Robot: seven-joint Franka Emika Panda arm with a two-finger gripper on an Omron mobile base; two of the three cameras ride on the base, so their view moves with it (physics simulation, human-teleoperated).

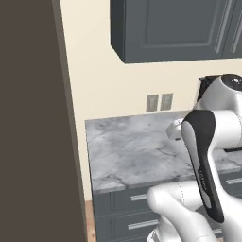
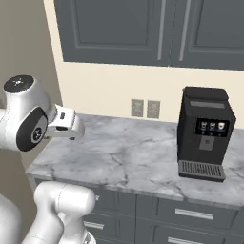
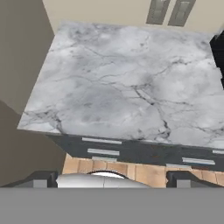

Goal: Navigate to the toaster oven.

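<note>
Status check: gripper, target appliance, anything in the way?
Gripper over the floor in front of the grey marble counter, finger gap wide, nothing held. Tall black coffee machine at right is not the target. Dark grey drawers ahead.

3 cams, shared marble counter point(image 2: 128, 157)

Grey marble counter point(image 2: 119, 157) w/ black coffee machine point(image 2: 205, 133) at right end.

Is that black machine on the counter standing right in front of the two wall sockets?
No, the black coffee machine stands on the marble counter off to the right of the two wall sockets.
</note>
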